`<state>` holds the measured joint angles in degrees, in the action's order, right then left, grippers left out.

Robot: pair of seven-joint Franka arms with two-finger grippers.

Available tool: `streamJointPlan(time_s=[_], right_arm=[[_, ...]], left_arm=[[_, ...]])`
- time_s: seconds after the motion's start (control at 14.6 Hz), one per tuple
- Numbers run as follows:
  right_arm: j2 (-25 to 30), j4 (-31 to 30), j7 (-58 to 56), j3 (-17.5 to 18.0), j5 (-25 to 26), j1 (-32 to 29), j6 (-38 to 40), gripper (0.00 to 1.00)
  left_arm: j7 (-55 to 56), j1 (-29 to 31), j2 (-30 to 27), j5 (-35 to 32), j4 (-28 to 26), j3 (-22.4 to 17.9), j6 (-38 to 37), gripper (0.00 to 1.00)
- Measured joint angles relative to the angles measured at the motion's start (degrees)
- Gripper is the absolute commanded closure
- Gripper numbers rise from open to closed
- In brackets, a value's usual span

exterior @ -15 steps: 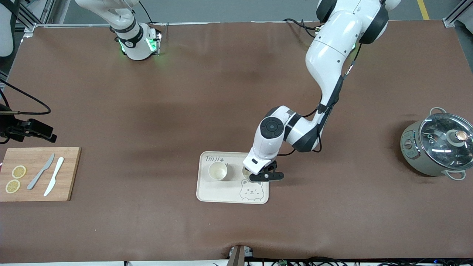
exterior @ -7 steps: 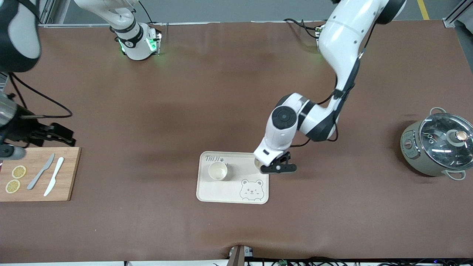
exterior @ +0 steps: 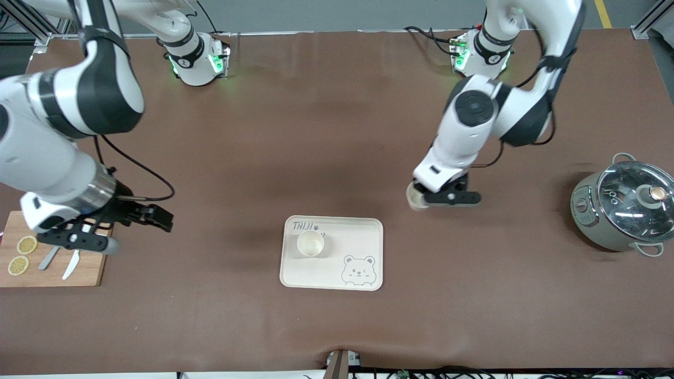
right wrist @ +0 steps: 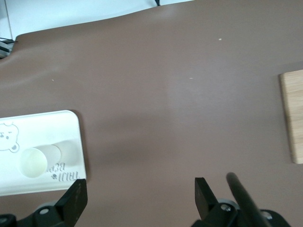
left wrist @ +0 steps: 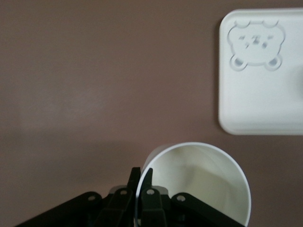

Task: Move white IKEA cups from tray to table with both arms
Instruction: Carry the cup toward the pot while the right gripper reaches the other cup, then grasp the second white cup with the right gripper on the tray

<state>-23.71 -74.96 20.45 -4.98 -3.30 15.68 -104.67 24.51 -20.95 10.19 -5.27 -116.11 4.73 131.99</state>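
Note:
One white cup (exterior: 310,243) stands upright on the cream bear tray (exterior: 347,237); the right wrist view shows that cup (right wrist: 34,161) on the tray (right wrist: 47,137) too. My left gripper (exterior: 425,198) is shut on the rim wall of a second white cup (exterior: 415,200), holding it in the air over bare table between the tray and the pot. In the left wrist view one finger is inside this cup (left wrist: 203,184) and one outside, at the left gripper (left wrist: 141,182). My right gripper (exterior: 79,243) hangs open over the cutting board's edge. Nothing lies between the right gripper's (right wrist: 139,198) fingers.
A grey-green pot with a glass lid (exterior: 621,208) stands at the left arm's end. A wooden cutting board (exterior: 89,268) with lemon slices (exterior: 26,245) and two knives (exterior: 68,265) lies at the right arm's end. The tray (left wrist: 265,104) also shows in the left wrist view.
The left arm lifted the second cup off the tray and carried it toward its own end of the table. The right arm swung in from the table's edge over the cutting board.

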Motion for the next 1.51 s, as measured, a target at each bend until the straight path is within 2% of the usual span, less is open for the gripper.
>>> streamJointPlan(time_s=[0.21,0.41,0.76,1.17,1.51], right_arm=[[-2.75,-0.02,2.24,0.05,-0.02,2.49,-2.81,0.0],[-5.74,-0.04,3.27,0.1,-0.44,4.75,-5.7,0.0],[-11.16,-0.1,4.46,0.17,-2.39,8.41,-11.98,0.0],[-16.16,-0.05,4.76,0.19,-2.81,11.78,-17.63,0.0],[-18.68,-0.05,4.76,0.19,-2.83,13.58,-20.99,0.0]], left_arm=[[-6.7,4.97,-7.61,1.53,-9.39,0.0,0.05,1.0],[-12.46,9.27,-12.88,1.66,-16.84,0.07,2.21,1.0],[-26.88,17.71,-15.76,6.69,-28.64,0.01,13.22,1.0],[-52.47,26.89,-15.46,22.51,-32.01,-0.07,14.95,1.0],[-55.21,27.66,-9.88,23.42,-33.11,0.01,24.03,1.0]])
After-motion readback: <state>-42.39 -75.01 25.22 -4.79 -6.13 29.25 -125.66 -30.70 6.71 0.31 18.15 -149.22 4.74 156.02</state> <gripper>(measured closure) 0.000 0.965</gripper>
